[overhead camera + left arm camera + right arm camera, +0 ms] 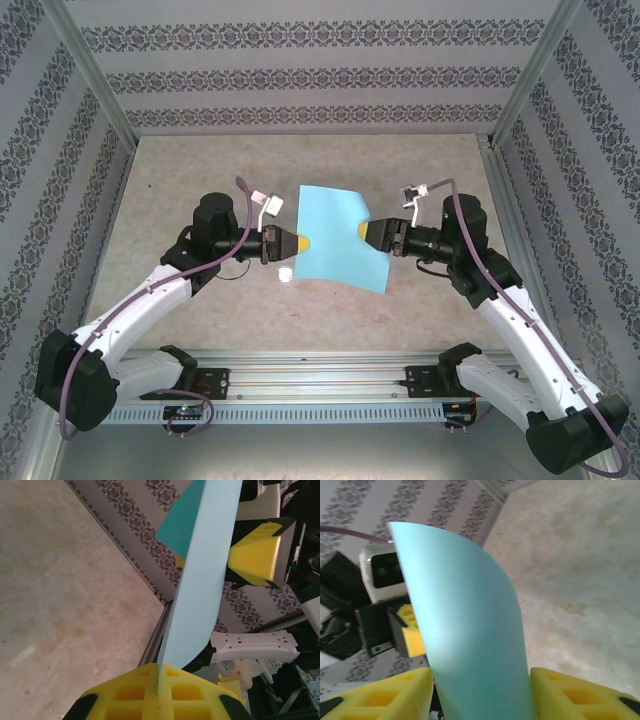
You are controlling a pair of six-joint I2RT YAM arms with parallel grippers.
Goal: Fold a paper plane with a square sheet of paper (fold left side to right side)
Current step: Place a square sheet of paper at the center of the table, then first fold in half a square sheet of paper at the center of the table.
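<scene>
The square sheet of paper (340, 236) is held up above the worktop (180, 170) between the two arms, unfolded and gently curved. Its left edge is clamped by the left gripper (303, 243): in the left wrist view the yellow fingers (125, 695) are seen pressed together, with the sheet rising from the seam between them. The opposite edge is flanked by the fingers (385, 695) of the right gripper (362, 231), one on each side of the paper; they are not pressed onto it. A small bright spot of reflected light is seen on the worktop just below the left gripper.
</scene>
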